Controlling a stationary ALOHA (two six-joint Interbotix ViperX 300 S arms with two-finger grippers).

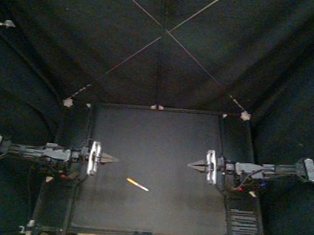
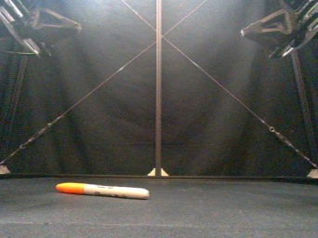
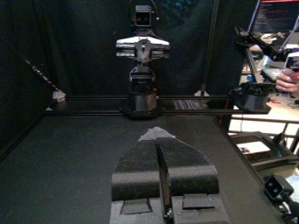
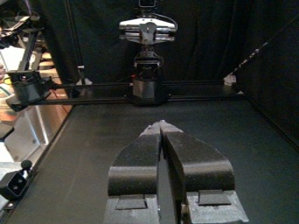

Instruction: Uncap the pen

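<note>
Jaws: we see both pairs pressed together, holding nothing.
Table (image 1: 159, 135): black, with curtains (image 1: 70, 44) behind.
Pen (image 1: 138, 184): capped, lying flat, frontward of left gripper (image 1: 110, 160) and right gripper (image 1: 193, 165), touching neither.

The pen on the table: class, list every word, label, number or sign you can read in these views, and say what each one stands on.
pen: dark print runs along its white barrel, too small and blurred to read.
No other text in any view can be read.
</note>
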